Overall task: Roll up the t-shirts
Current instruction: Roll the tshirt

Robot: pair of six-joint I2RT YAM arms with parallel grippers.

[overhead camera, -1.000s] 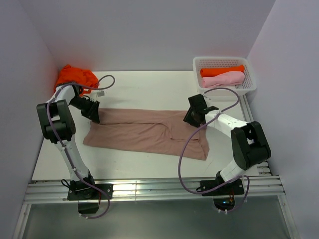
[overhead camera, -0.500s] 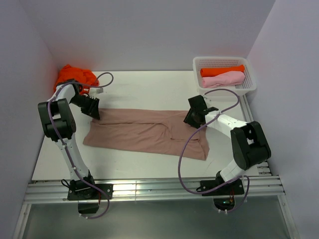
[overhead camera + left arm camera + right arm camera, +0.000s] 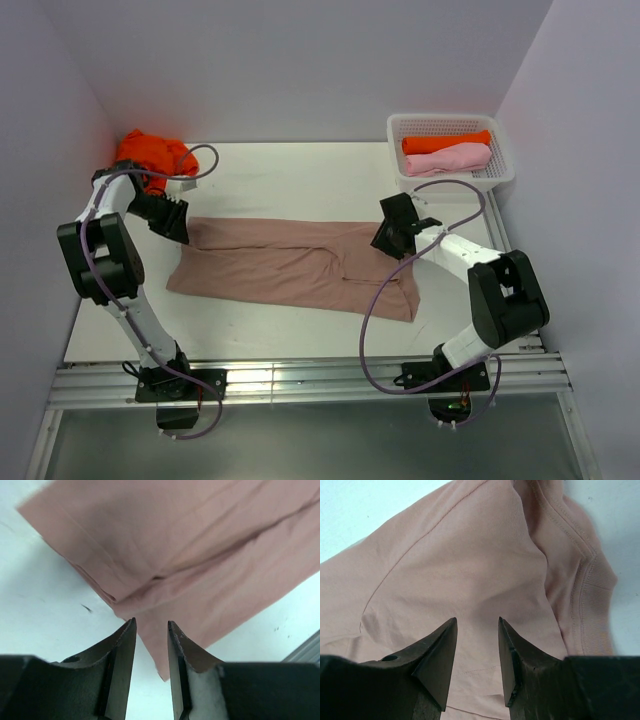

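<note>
**Left gripper (image 3: 151,622):** The fingers (image 3: 122,652) stand a narrow gap apart, with nothing between them. In the left wrist view the tips point at the edge of the large dusty pinkish-brown cloth t-shirt (image 3: 200,555). Bare white table (image 3: 45,595) lies beside that edge. The fingers are not touching the cloth. In the top view this gripper (image 3: 172,222) sits at the shirt's far left corner.

**Right gripper (image 3: 477,620):** The fingers (image 3: 437,652) are parted somewhat wider and grip nothing. They hang over the shirt (image 3: 470,570) close to its ribbed collar (image 3: 590,580). In the top view this gripper (image 3: 388,240) is at the shirt's far right end.

**Workpiece:** The pinkish-brown shirt (image 3: 290,262) lies flat as a long band across the middle of the table (image 3: 300,180).

**Other items:**
- A crumpled bright orange t-shirt (image 3: 150,153) lies in the far left corner.
- A white plastic mesh basket (image 3: 500,170) stands in the far right corner.
- The basket holds a rolled orange t-shirt (image 3: 445,142) and a rolled light pink t-shirt (image 3: 448,159).
</note>
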